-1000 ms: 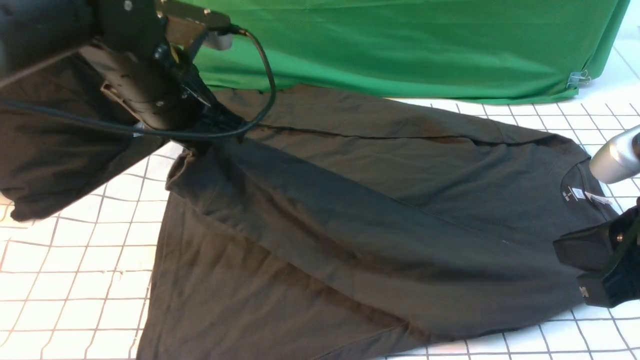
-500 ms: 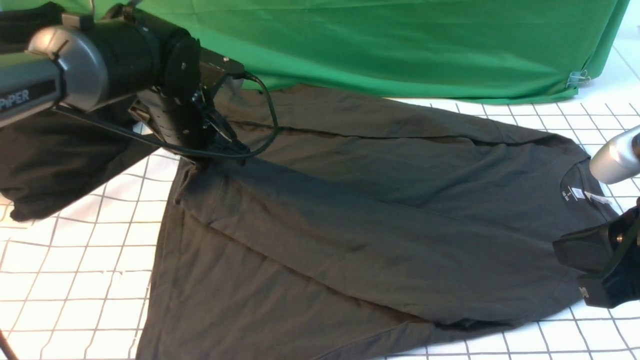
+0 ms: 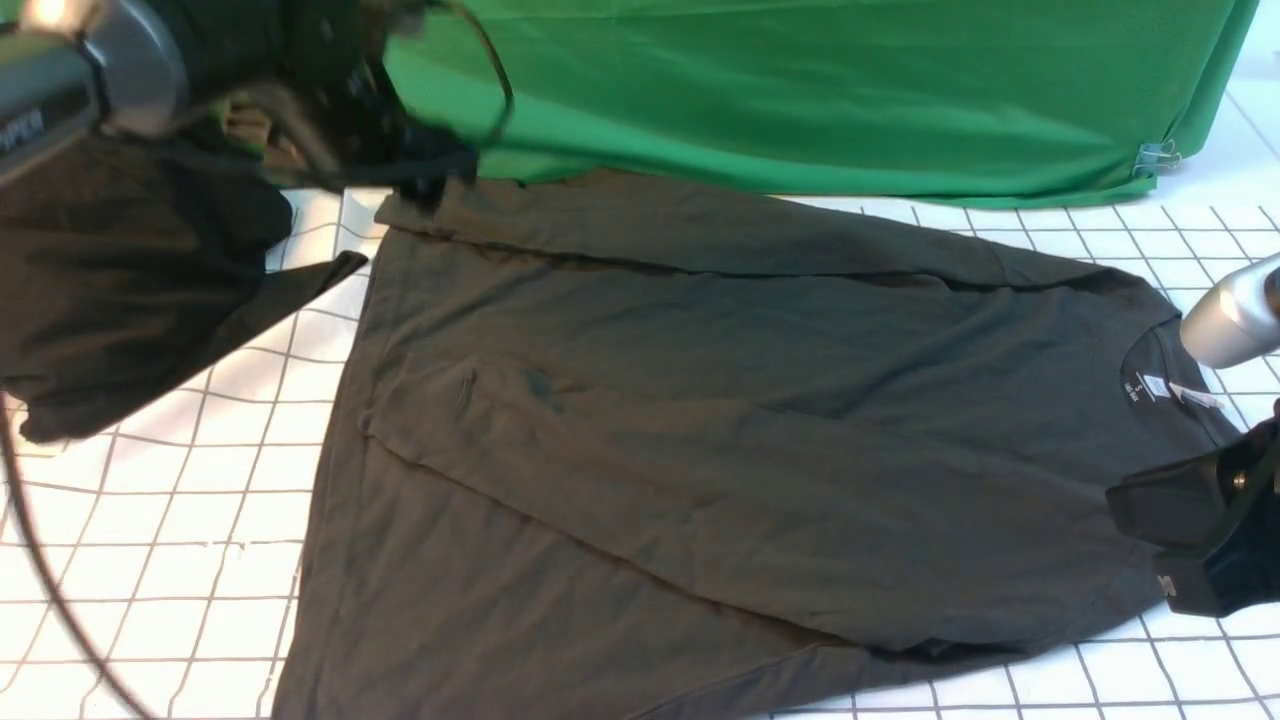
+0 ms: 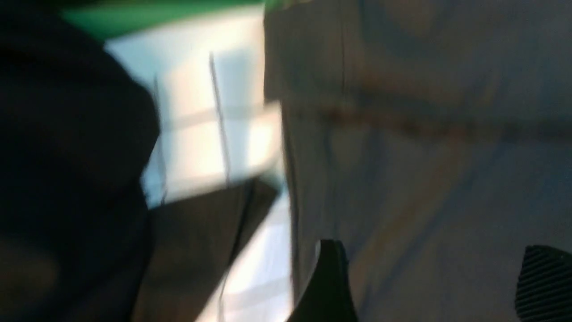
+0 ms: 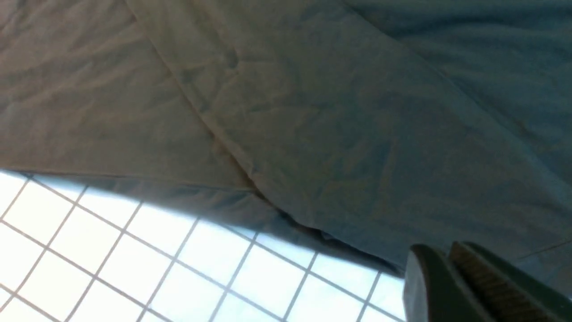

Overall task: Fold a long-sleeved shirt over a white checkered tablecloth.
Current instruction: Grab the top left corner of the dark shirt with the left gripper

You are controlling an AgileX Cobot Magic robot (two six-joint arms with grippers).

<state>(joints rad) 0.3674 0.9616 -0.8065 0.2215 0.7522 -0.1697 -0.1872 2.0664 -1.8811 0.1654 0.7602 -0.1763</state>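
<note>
- The dark charcoal-olive long-sleeved jersey shirt (image 3: 700, 420) lay flat across the middle of the white checkered tablecloth (image 3: 150, 560). Its collar and white neck label (image 3: 1152, 386) were to the right and its hem to the left, with one layer folded slantwise over the body.
- The left claw (image 4: 435, 286) hung over the shirt's far left corner, jaws wide and nothing between them; the front view showed it only as a blur.
- The right claw (image 5: 442, 268) sat at the near right by the shoulder, jaws pressed together; whether it pinched any cloth could not be told.
- To do this fold well, the left claw probably needed to lift straight clear, so as not to drag the laid layer. The next grip should probably take the flared near left hem and keep the edges parallel.
- A blacker plain garment (image 3: 120, 280) lay heaped at the far left.
- A plain green cloth (image 3: 800, 90), pinned by a small metal clip (image 3: 1155, 157), closed off the far side.
</note>
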